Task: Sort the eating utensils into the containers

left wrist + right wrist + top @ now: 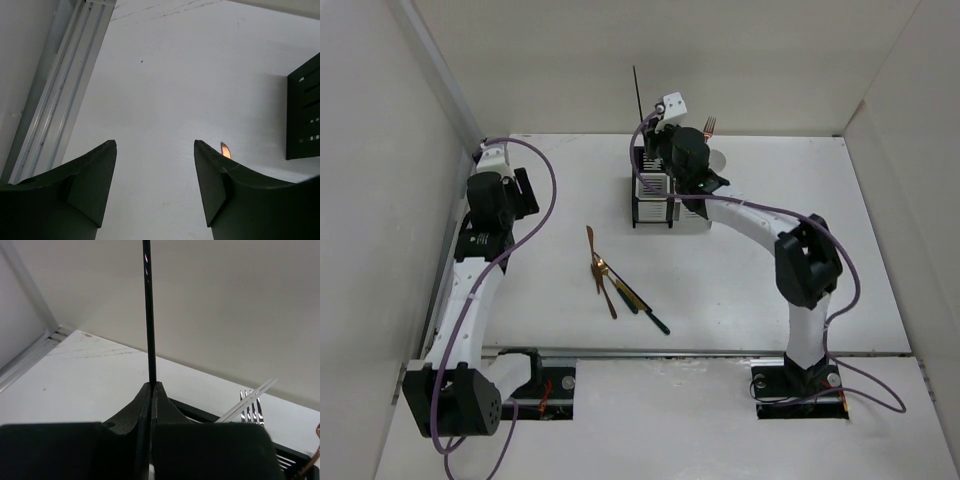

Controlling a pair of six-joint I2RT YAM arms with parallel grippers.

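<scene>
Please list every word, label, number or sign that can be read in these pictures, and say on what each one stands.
No text can be read in any view.
Faint pale marks on the left arm's black joint are too small to read.
The black chopstick in the right pincer bears none.

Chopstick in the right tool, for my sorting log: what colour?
Black chopstick, best in right wrist view.
</scene>
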